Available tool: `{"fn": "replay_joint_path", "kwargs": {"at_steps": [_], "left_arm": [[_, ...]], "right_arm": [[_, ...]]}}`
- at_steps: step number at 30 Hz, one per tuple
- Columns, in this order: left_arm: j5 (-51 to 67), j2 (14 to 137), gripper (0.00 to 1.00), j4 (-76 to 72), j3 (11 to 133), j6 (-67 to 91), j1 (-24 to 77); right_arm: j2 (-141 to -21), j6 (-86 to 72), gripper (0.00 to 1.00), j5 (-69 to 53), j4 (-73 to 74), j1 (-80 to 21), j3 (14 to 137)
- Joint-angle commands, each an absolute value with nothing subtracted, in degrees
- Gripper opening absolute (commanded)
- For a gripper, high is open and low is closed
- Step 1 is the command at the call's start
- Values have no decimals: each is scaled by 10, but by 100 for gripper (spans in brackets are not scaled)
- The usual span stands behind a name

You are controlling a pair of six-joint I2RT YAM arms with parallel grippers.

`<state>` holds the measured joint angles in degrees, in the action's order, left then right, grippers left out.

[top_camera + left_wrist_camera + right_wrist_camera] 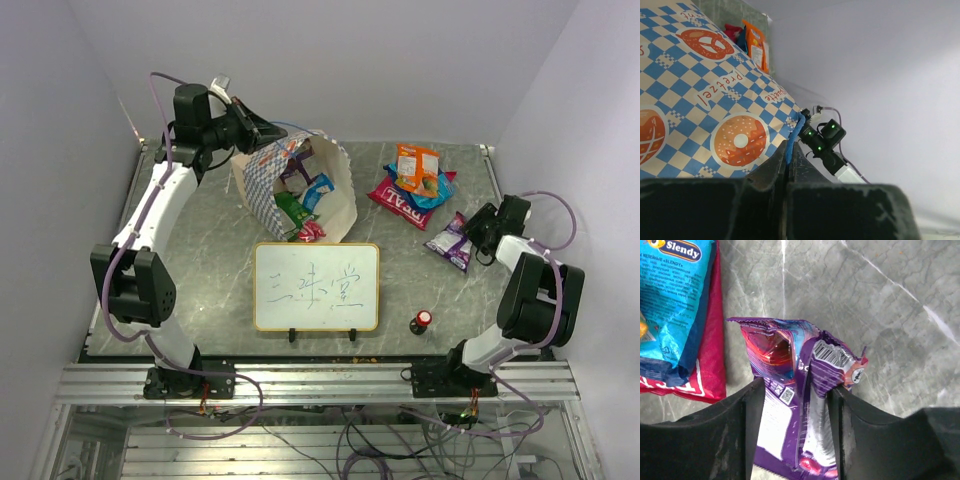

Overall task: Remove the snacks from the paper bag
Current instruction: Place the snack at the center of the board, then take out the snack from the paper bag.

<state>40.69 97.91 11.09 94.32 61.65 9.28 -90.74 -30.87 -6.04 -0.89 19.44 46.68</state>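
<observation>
The paper bag (pixel 268 185) stands at the back of the table, its mouth open upward, with blue (pixel 318 190), green (pixel 292 210) and red (pixel 310 232) snacks showing inside. My left gripper (pixel 255 130) is shut on the bag's blue cord handle (pixel 794 134); the checkered bag wall (pixel 715 100) fills the left wrist view beside the gripper (pixel 788 146). Orange (pixel 417 163), blue (pixel 432 188) and red (pixel 398 205) packets lie in a pile at the right. My right gripper (pixel 480 233) is low over the table, its jaws (pixel 795 395) open around a crumpled purple packet (pixel 790 370), which also shows in the top view (pixel 450 243).
A framed whiteboard (pixel 316 286) stands at the front centre. A small red-capped black knob (pixel 422 320) sits at the front right. The blue packet (pixel 675 300) and the red packet (pixel 707 370) lie just left of the right gripper.
</observation>
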Motion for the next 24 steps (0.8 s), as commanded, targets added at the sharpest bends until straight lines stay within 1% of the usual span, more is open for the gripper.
{"fn": "replay_joint_path", "kwargs": {"at_steps": [1,3,4,8,10,13,15,17,18,20,22,24], "left_arm": [[402,948,7,134,932,578,100],[394,946,7,152,936,557,104],[392,947,7,162,939,549,106],[382,944,7,193,948,524,107],[375,940,7,212,957,512,107],[370,939,7,235,969,499,107],[366,938,7,238,970,497,108],[363,931,7,233,965,501,109],[361,928,7,232,962,503,109],[359,926,7,232,961,502,110],[356,925,7,231,961,500,112],[355,925,7,229,961,499,114]], "right_arm": [[-864,-288,60,-37,35,200,486],[-845,-271,69,-9,74,199,503],[-838,-262,72,4,106,198,516],[-814,-201,78,65,159,155,568],[-807,-156,78,56,155,117,605],[-802,-64,78,-18,131,38,637],[-787,-9,77,-87,95,-11,636],[-765,51,73,-184,37,-52,615],[-754,78,69,-255,2,-73,600],[-742,128,66,-335,-61,-116,570],[-750,179,64,-378,-109,-166,551],[-776,214,64,-391,-126,-212,557]]}}
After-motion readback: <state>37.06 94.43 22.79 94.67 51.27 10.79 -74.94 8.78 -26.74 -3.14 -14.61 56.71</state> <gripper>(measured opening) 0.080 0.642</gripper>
